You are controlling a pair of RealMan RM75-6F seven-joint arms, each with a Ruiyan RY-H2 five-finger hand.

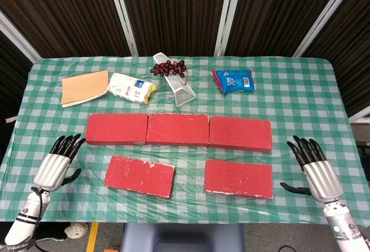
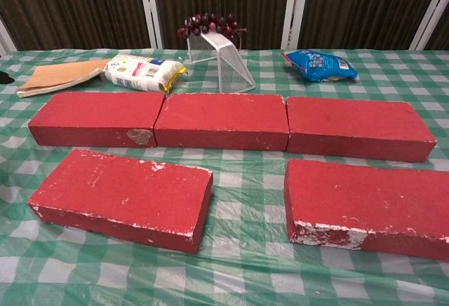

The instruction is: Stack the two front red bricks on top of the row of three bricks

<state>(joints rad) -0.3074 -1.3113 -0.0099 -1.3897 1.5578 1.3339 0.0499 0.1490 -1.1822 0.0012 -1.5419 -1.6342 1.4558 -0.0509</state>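
Hovering w/ fingers spread and nothing held, the left hand (image 1: 56, 165) is at the near-left table edge; right hand (image 1: 315, 171) does the same at the near-right edge. Only the left hand's fingertips show in the chest view.

Just inboard of the left hand lies the front-left brick (image 1: 139, 175), flat, a bit skewed, chipped white along its near edge. Front-right brick (image 1: 239, 178) lies flat nr the right hand, well apart from its twin.

Behind both runs the row of three (image 1: 178, 129), end to end, touching or nearly so, nothing on top.

Further back on the checked cloth (image 1: 289, 90): tan envelope (image 1: 85, 87) far left, white packet (image 1: 132, 87) beside it, wire basket (image 1: 176, 84) tipped over w/ grapes (image 1: 169, 67) at its rear, blue bag (image 1: 233, 81) to the right.
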